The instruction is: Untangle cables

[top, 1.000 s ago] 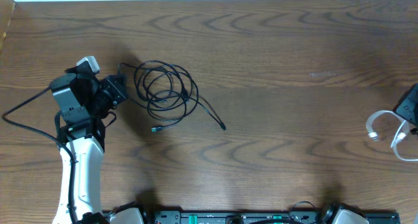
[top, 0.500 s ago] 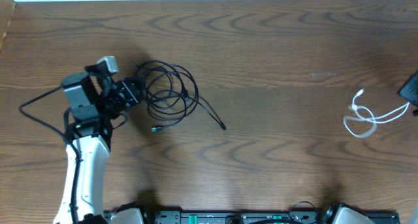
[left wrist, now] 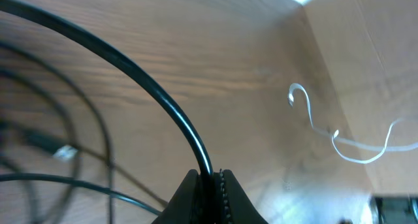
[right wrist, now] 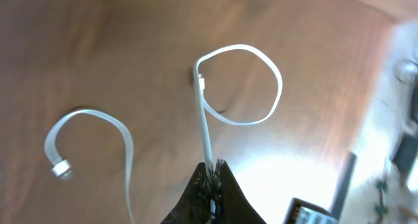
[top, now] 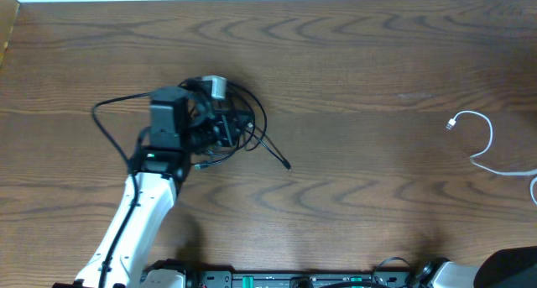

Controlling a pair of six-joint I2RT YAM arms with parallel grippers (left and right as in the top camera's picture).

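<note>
The left pincer is pinched tight on the black cable. One strand rises from between its tips, and the other loops lie under and around it on the tabletop. The right pincer is clamped on the white cable, which runs up from its tips into a loop. The cable's plug end lies off to one side, well apart from the black coil.
</note>
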